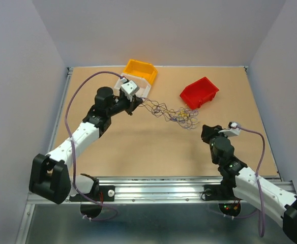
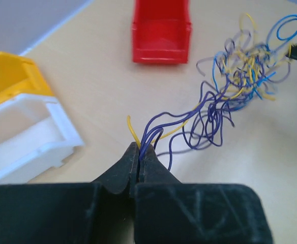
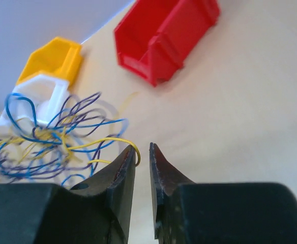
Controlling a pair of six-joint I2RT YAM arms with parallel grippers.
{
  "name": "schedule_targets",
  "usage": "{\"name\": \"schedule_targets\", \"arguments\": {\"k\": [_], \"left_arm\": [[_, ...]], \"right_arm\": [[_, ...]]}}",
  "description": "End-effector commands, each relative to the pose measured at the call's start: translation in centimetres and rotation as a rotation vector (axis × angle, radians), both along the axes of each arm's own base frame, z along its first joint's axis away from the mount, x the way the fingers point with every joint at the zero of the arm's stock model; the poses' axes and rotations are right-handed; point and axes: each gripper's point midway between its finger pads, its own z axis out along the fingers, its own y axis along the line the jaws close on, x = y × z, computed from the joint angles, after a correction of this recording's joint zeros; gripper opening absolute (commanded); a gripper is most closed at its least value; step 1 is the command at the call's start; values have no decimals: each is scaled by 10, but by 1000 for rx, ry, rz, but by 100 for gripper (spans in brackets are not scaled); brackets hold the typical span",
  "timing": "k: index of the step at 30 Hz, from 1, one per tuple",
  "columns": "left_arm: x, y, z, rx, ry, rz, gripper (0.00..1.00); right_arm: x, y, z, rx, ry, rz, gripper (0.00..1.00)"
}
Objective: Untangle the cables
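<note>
The cables [image 1: 174, 113] are a loose tangle of thin purple, blue and yellow wires stretched across the middle of the table. My left gripper [image 1: 138, 103] is at their left end. In the left wrist view it [image 2: 139, 150] is shut on a bundle of purple strands and one yellow strand [image 2: 153, 129], which run out to the knotted clump [image 2: 240, 71]. My right gripper [image 1: 205, 133] sits just right of the clump. Its jaws [image 3: 143, 150] stand a narrow gap apart. A yellow wire loop [image 3: 113, 140] curls over the left fingertip, unclamped, and the clump [image 3: 47, 137] lies to the left.
A red bin [image 1: 199, 92] stands behind the clump at the right. A yellow bin [image 1: 140, 69] and a white bin [image 1: 133, 86] stand together at the back, close behind my left gripper. The table's metal rail runs along the near edge.
</note>
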Motion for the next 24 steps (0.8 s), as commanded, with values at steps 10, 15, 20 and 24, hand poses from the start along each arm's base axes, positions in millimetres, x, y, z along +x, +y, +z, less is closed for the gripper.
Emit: {"name": "schedule_targets", "arguments": {"k": [10, 15, 20, 24], "left_arm": [[-38, 48, 107, -234, -364, 149, 0], [-67, 2, 88, -163, -327, -118, 0], [-74, -13, 78, -130, -311, -177, 0], [-84, -27, 74, -117, -310, -228, 0]], "right_arm": [[-24, -69, -20, 96, 16, -356, 62], [-19, 23, 20, -90, -159, 228, 93], [-41, 95, 60, -154, -370, 651, 100], [-38, 142, 61, -222, -395, 872, 100]]}}
